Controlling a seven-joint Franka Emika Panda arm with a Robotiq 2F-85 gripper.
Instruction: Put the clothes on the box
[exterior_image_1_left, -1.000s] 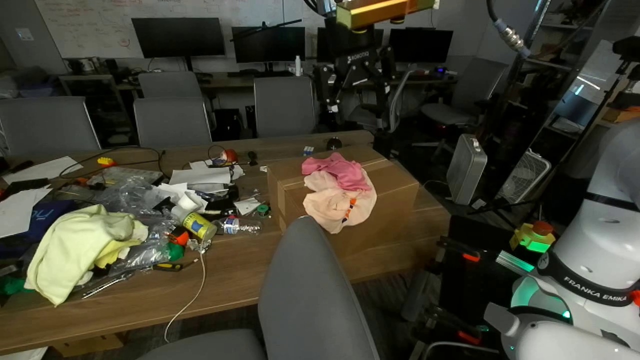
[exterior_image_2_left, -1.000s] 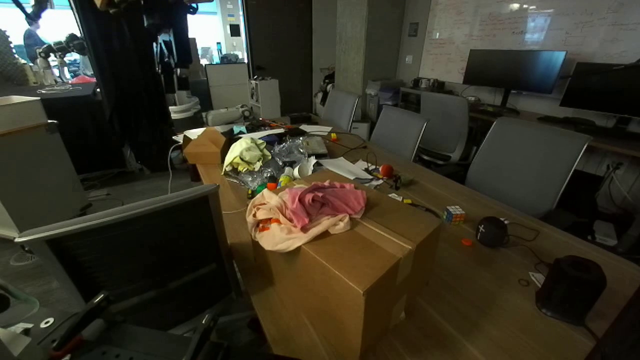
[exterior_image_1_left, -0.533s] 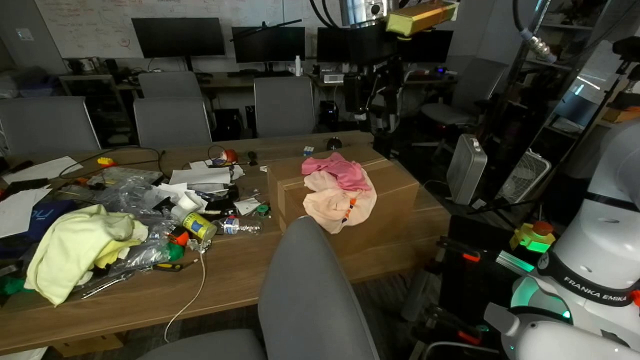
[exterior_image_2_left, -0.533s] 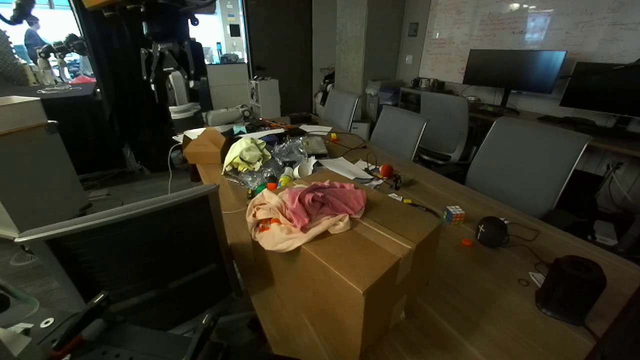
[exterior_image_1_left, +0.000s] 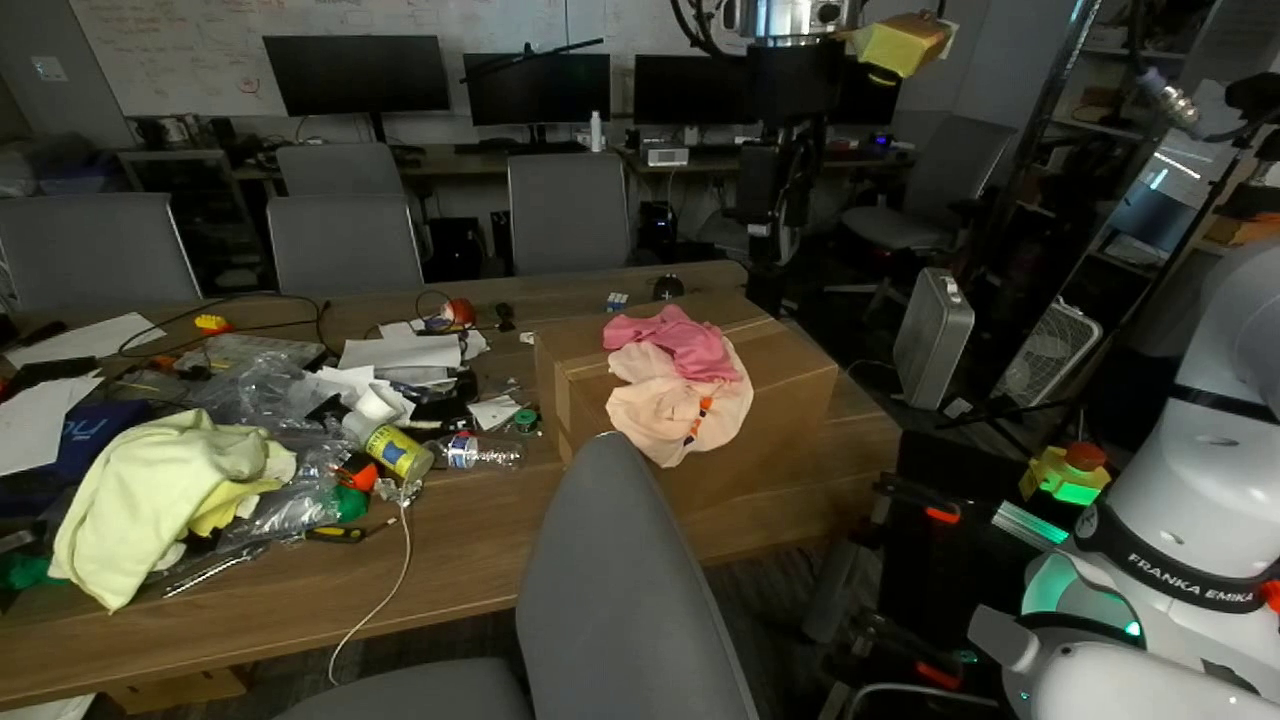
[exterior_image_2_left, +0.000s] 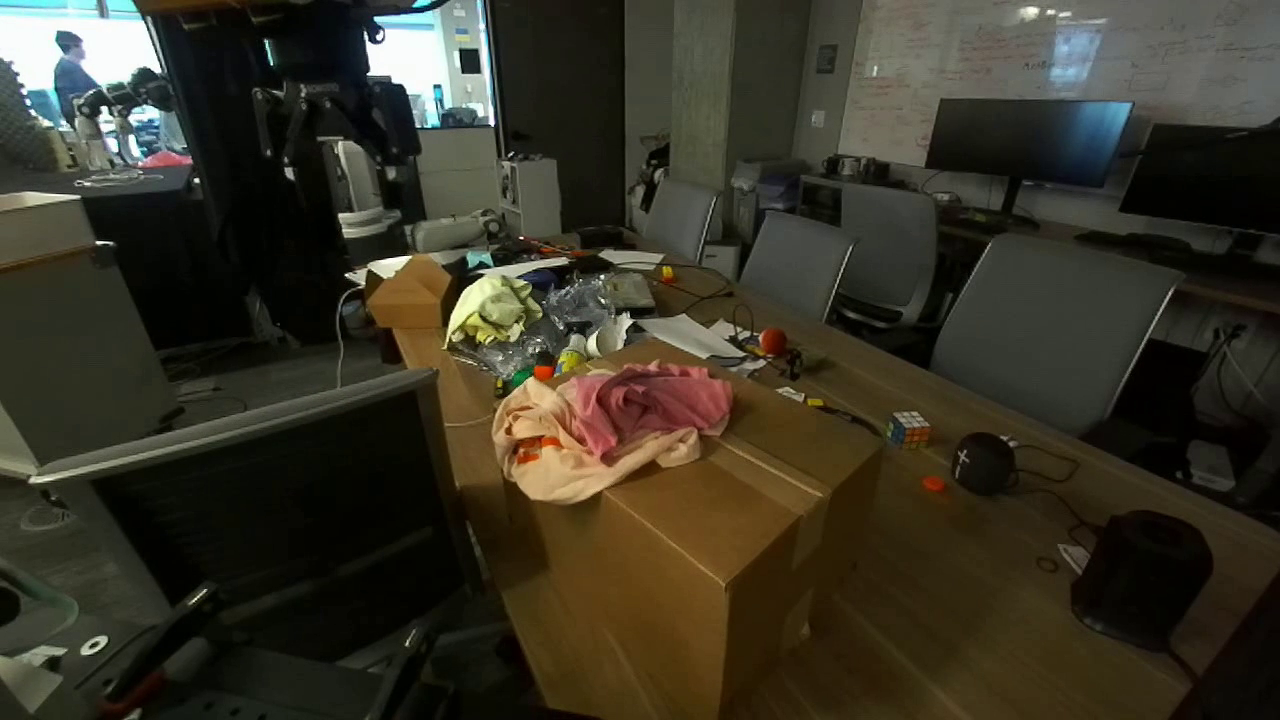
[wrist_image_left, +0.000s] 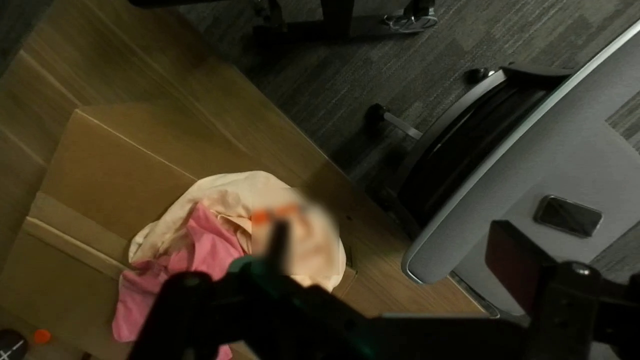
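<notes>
The clothes lie heaped together on the box. A pale peach-cream garment (exterior_image_1_left: 680, 415) with an orange mark hangs partly over the box's edge, and a pink garment (exterior_image_2_left: 655, 405) rests on top of it. Under them is the brown cardboard box (exterior_image_2_left: 690, 530), standing on the table. My gripper (exterior_image_1_left: 765, 245) is up in the air beyond the box, apart from the clothes. Its fingers are spread wide in the wrist view, with nothing held between them; part of the peach garment looks blurred there behind one finger (wrist_image_left: 278, 240).
A yellow-green cloth (exterior_image_1_left: 165, 490) lies among plastic wrap, papers and a bottle (exterior_image_1_left: 480, 452) on the table (exterior_image_1_left: 470, 560). A grey chair (exterior_image_1_left: 630, 590) stands against the near side. A puzzle cube (exterior_image_2_left: 908, 429) and a black speaker (exterior_image_2_left: 985, 463) sit beside the box.
In the exterior views my gripper has shifted, rightward in one picture and downward into fuller view in another, and has turned somewhat. Clothes and box have stayed put.
</notes>
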